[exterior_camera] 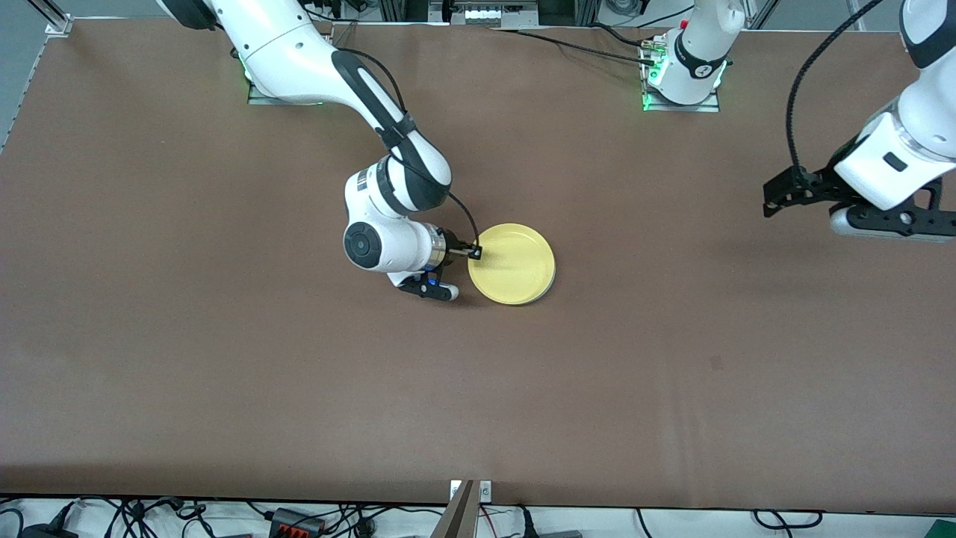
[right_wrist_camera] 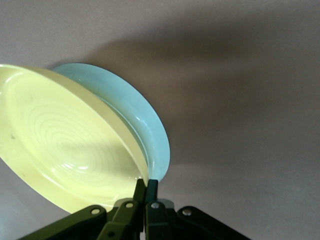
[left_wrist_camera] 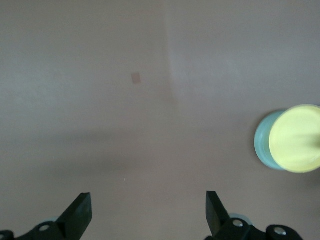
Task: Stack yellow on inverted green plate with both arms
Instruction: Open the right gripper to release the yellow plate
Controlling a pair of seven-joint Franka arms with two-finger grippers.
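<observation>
Desk (exterior_camera: 224,388): we see a brown surface carrying everything; we take the yellow plate as our landmark.
Yellow plate (exterior_camera: 515,263): it sits open side up near the middle of the desk, on top of the green plate.
Green plate (right_wrist_camera: 145,125): in both wrist views we see its pale rim showing from under the yellow plate; in the front view the yellow plate hides it. We think it lies upside down, but the angle is poor.
Right hand (exterior_camera: 473,252): it is low at the yellow plate's rim, on the side toward the right arm's end of the desk, fingers fully together and pinching that rim.
Left hand (exterior_camera: 780,196): it waits in the air well apart from the yellow plate, toward the left arm's end of the desk, fingers (left_wrist_camera: 80,212) spread wide, holding nothing.
</observation>
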